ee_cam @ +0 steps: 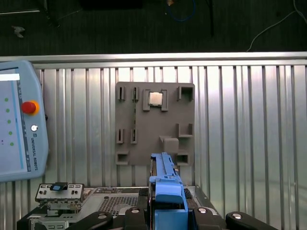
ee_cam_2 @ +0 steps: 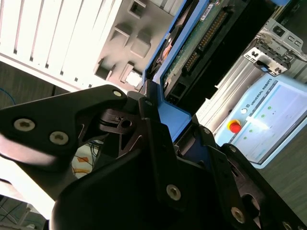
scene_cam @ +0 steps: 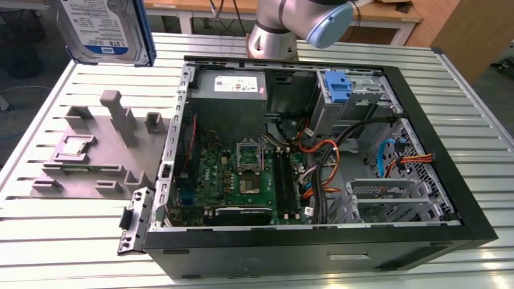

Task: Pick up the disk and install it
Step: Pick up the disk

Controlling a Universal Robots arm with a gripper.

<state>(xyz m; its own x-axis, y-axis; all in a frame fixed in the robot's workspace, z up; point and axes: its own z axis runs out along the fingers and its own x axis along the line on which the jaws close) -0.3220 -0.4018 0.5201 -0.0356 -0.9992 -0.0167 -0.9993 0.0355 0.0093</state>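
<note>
Our gripper is clamped on the disk by its blue bracket edge, high above the grey fixture plate and apart from the open computer case. We judge this narrow grip could let it tilt and snag cables.

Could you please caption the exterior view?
The disk hangs in the air, grey fixture and open computer case below.
</note>
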